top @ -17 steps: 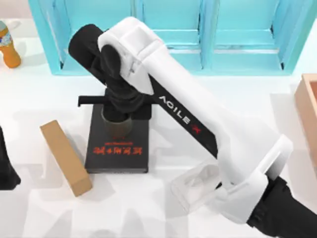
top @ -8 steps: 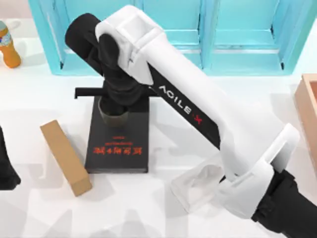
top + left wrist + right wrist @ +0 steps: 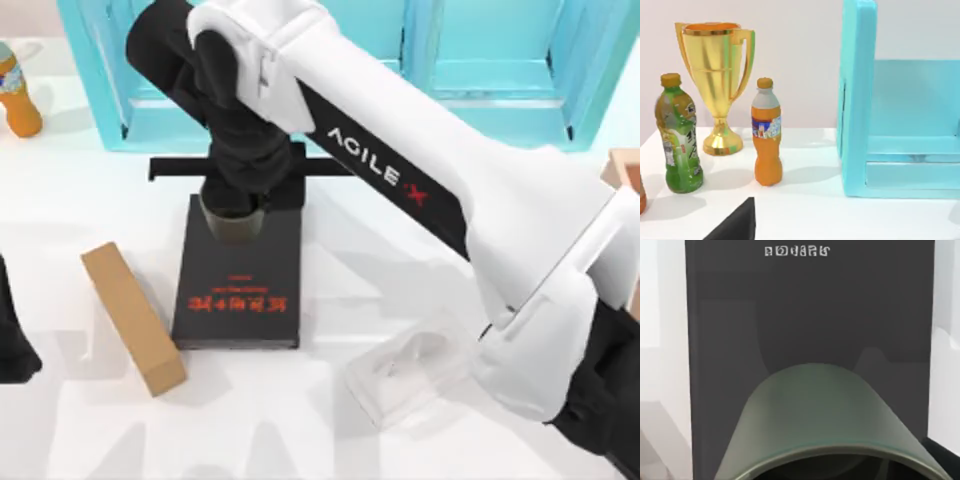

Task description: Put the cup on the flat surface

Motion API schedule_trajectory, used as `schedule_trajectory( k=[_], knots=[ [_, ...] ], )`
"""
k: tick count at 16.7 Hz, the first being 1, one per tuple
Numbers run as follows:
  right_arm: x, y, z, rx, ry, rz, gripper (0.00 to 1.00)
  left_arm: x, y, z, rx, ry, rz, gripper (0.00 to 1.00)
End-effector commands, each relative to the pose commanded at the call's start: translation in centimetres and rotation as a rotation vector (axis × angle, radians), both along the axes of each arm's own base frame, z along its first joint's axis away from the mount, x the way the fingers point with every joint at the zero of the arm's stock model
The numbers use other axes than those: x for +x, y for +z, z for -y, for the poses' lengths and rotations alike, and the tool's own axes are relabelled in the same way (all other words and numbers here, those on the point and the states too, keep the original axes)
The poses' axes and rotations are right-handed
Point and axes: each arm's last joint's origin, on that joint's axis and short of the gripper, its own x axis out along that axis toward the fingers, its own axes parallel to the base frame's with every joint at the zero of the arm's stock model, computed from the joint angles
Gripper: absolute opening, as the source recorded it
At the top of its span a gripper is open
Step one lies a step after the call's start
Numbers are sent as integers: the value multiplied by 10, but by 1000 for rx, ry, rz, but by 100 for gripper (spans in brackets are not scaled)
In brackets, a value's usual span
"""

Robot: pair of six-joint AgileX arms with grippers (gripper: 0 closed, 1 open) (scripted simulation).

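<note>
The olive-green cup (image 3: 231, 224) hangs over the far end of a black book (image 3: 240, 290) with red lettering, and my right gripper (image 3: 240, 200) is shut on it from above. In the right wrist view the cup (image 3: 825, 410) and its dark hollow sit close up, with the book (image 3: 805, 315) beneath. The flat surface, the white tabletop (image 3: 100, 205), spreads all around the book. My left arm (image 3: 12, 345) is parked at the table's left edge.
A tan box (image 3: 132, 318) lies left of the book and a clear plastic container (image 3: 410, 375) to its right, nearer the front. A turquoise cabinet (image 3: 480, 80) lines the back. An orange bottle (image 3: 15, 95), a green bottle (image 3: 677, 135) and a gold trophy (image 3: 715, 80) stand far left.
My right gripper has risen and drawn toward the back with the cup, from the book's middle to its far end. The left arm has not moved.
</note>
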Motion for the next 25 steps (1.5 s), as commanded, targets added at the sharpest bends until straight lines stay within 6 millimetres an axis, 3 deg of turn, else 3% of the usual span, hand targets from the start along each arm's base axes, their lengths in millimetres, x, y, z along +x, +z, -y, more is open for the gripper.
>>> schedule_trajectory(
  k=[7,10,13,19,21,25],
  knots=[
    [6,6,9,-3,-1,-4,0,0,0,0,0,0,0,100],
    [21,21,38,-13,-4,-25,0,0,0,0,0,0,0,100],
    [33,32,80,-36,-6,-82,0,0,0,0,0,0,0,100],
    [36,43,158,-54,-2,-199,0,0,0,0,0,0,0,100],
    [35,45,168,-52,-1,-210,0,0,0,0,0,0,0,100],
    [35,43,167,-56,2,-213,0,0,0,0,0,0,0,100]
  ],
)
